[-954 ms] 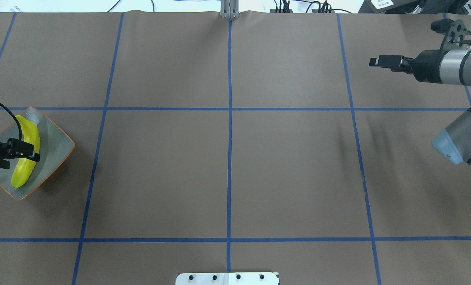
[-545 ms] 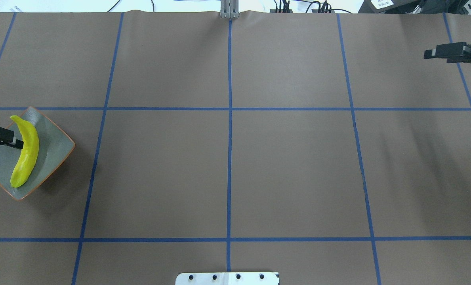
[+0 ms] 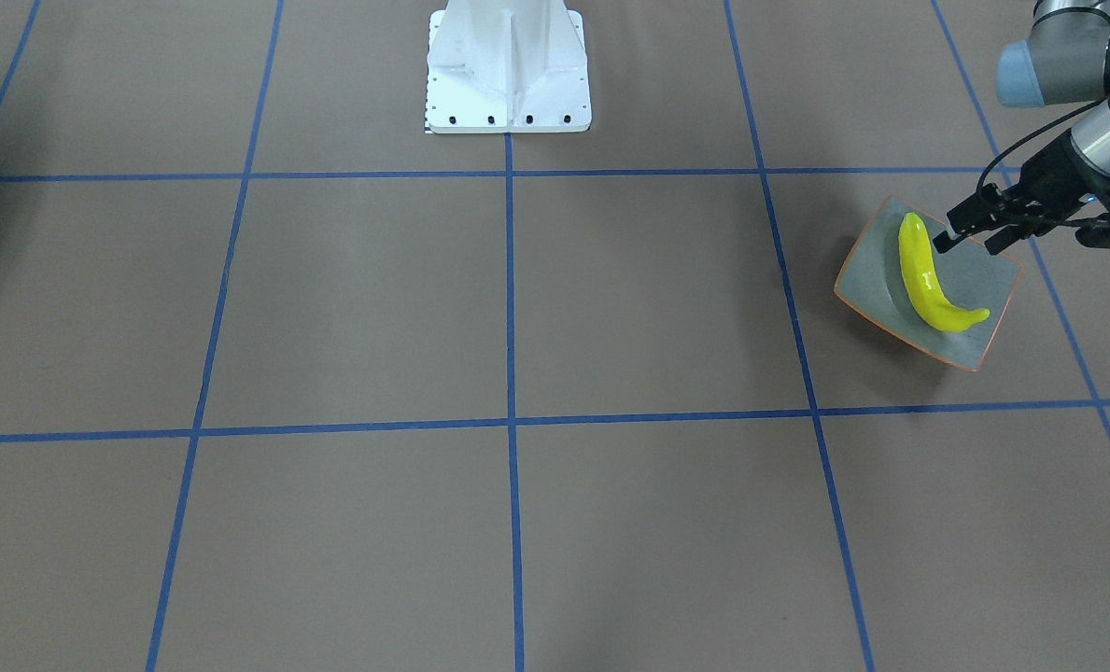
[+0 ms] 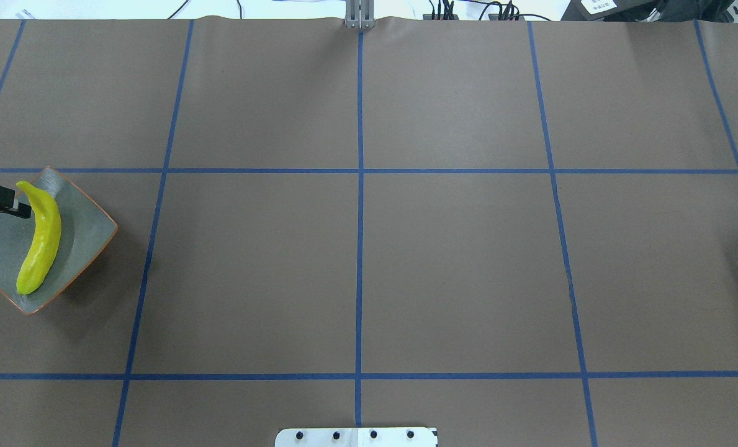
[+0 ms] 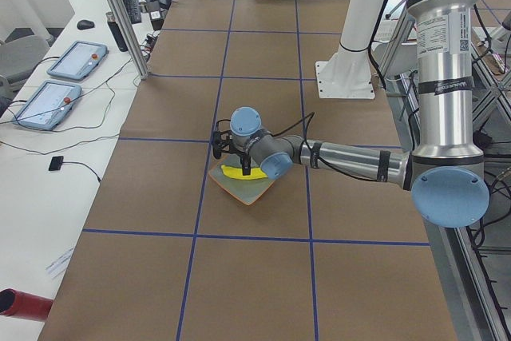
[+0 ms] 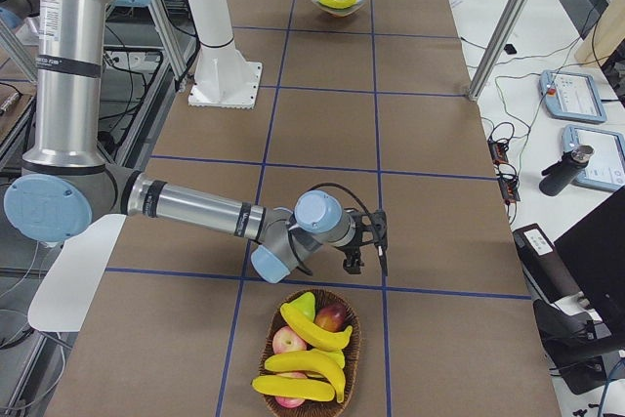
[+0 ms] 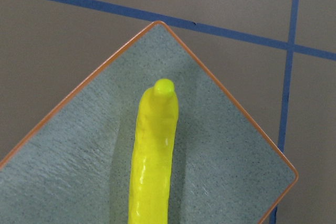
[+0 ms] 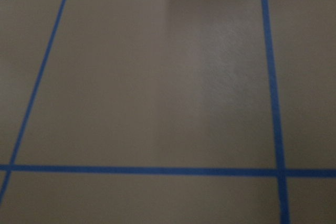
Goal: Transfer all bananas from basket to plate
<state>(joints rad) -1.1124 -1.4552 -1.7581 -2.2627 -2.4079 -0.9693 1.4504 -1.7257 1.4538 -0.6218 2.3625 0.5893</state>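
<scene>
One yellow banana (image 4: 40, 239) lies on the grey-green plate (image 4: 86, 230) with the orange rim, at the table's left edge. It also shows in the front view (image 3: 928, 280) and fills the left wrist view (image 7: 152, 156). My left gripper (image 3: 967, 245) is open and empty, just beside the banana's far tip, over the plate's edge (image 3: 877, 275). Three more bananas (image 6: 311, 362) lie in a woven basket (image 6: 266, 344) at the table's right end. My right gripper (image 6: 363, 256) hangs just short of the basket. It is open.
The basket also holds red apples (image 6: 288, 339). The white robot base (image 3: 508, 65) stands at mid-table on the robot's side. Blue tape lines cross the brown table cover. Tablets (image 5: 76, 59) and cables lie on the side bench.
My left gripper has drawn back from around the banana toward the table's left edge, leaving the banana on the plate. My right arm has swung right, out of the overhead view.
</scene>
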